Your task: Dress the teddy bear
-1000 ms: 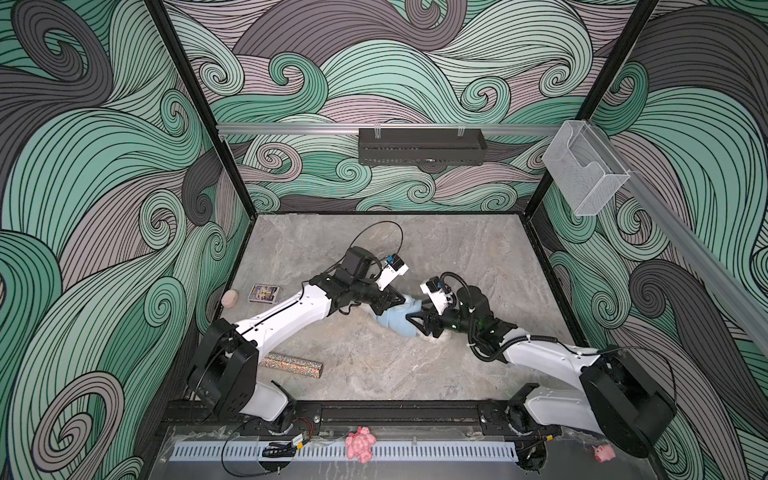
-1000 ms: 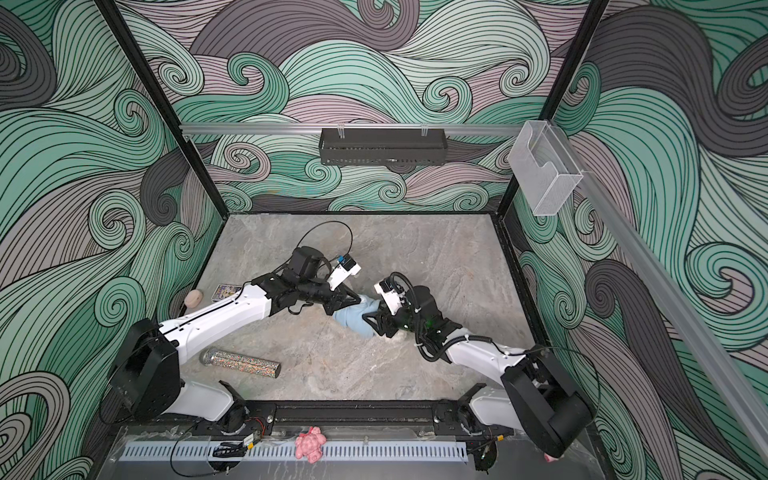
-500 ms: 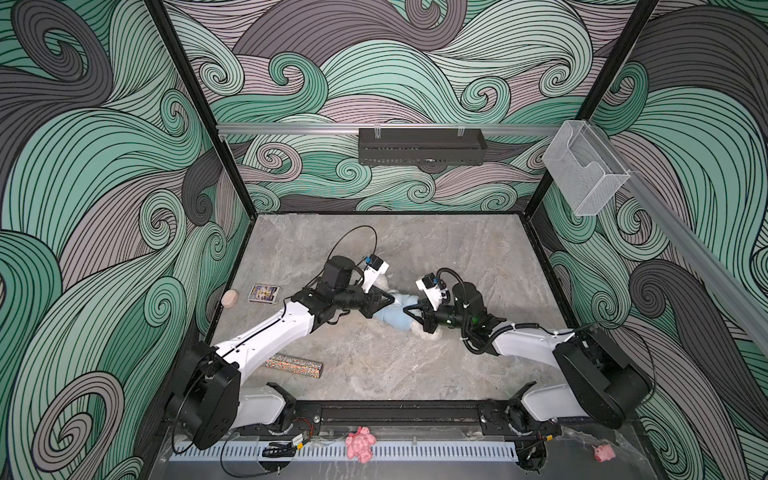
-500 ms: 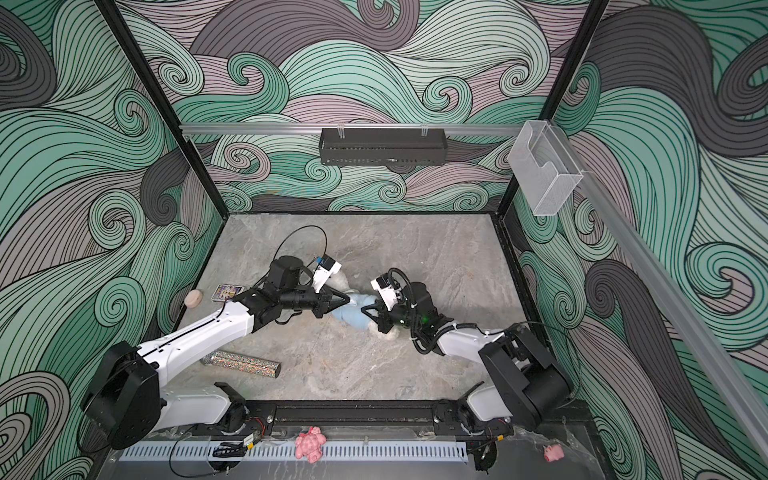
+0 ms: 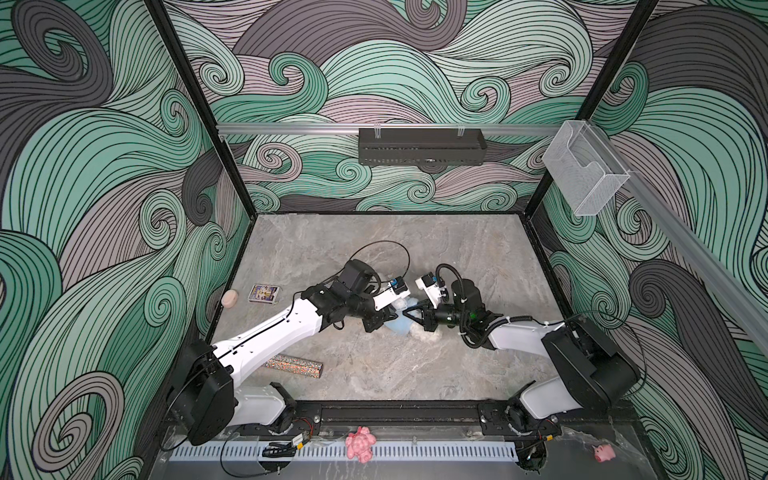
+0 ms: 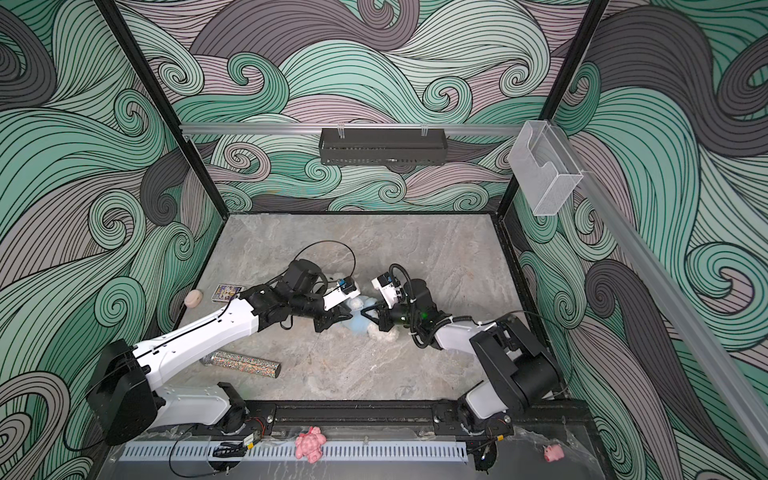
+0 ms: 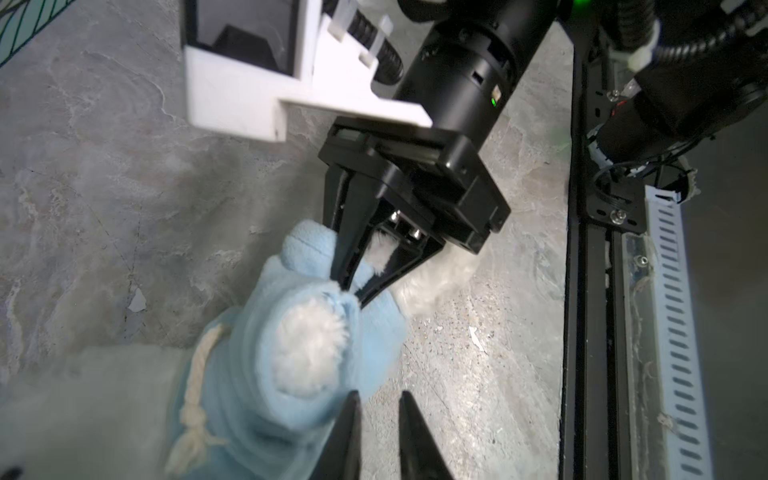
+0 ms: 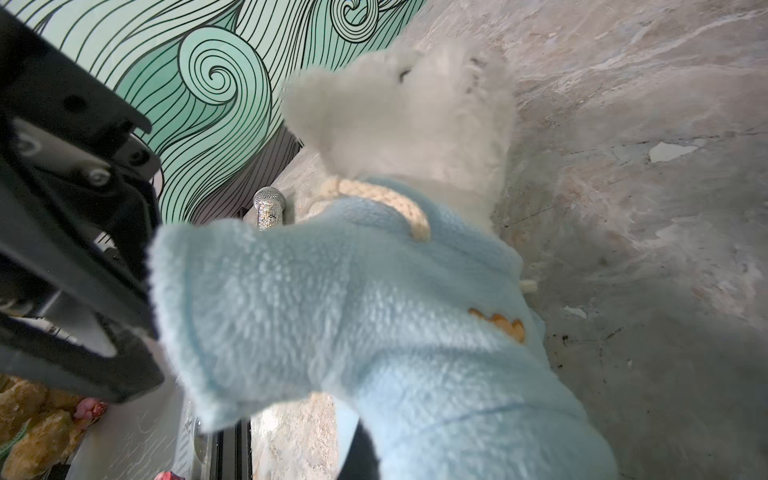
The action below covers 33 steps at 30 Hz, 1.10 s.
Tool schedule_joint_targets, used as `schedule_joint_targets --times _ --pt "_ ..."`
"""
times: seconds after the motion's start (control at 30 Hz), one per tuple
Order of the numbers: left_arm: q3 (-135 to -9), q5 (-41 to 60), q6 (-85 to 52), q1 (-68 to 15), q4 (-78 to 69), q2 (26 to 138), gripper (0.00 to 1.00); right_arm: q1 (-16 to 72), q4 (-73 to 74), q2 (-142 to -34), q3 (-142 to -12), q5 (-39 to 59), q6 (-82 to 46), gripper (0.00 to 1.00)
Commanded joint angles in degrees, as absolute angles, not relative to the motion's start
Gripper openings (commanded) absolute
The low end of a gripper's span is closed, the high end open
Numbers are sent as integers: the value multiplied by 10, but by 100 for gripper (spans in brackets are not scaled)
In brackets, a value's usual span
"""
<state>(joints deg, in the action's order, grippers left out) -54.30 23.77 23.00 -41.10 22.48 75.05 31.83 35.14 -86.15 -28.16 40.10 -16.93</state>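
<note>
- In the middle of the grey marbled bench point(image 5: 457, 241), between the two arms, lies the fluffy white plush teddy bear point(image 8: 415, 116); it wears a light blue fleece hoodie point(image 7: 257, 332) with a cream drawstring point(image 8: 386, 199); one white paw point(image 7: 307, 349) pokes out of a sleeve
- the right gripper point(image 7: 353, 291) has its jaws clenched on a fold of the hoodie beside that paw
- the left gripper point(image 7: 378, 411) sits just beside the sleeve; its jaws are slightly parted, nothing between them
</note>
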Motion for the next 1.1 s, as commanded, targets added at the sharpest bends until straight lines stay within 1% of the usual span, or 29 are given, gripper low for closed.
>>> schedule_joint_targets --times 0.0,0.33,0.6,0.77,0.9,1.07 --pt "-557 218 276 -415 220 752 23 324 360 -857 -287 421 -158 0" --pt "-575 236 281 -416 198 733 28 331 361 -868 -293 413 -152 0" --pt "-623 218 331 -415 245 783 27 334 364 -869 -293 412 -154 0" --pt "-646 228 353 -415 278 807 27 334 365 -864 -289 407 -155 0" --pt "-643 252 357 -415 281 798 26 334 358 -860 -287 401 -151 0" --pt "-603 283 372 -415 242 764 26 334 362 -864 -287 400 -154 0"
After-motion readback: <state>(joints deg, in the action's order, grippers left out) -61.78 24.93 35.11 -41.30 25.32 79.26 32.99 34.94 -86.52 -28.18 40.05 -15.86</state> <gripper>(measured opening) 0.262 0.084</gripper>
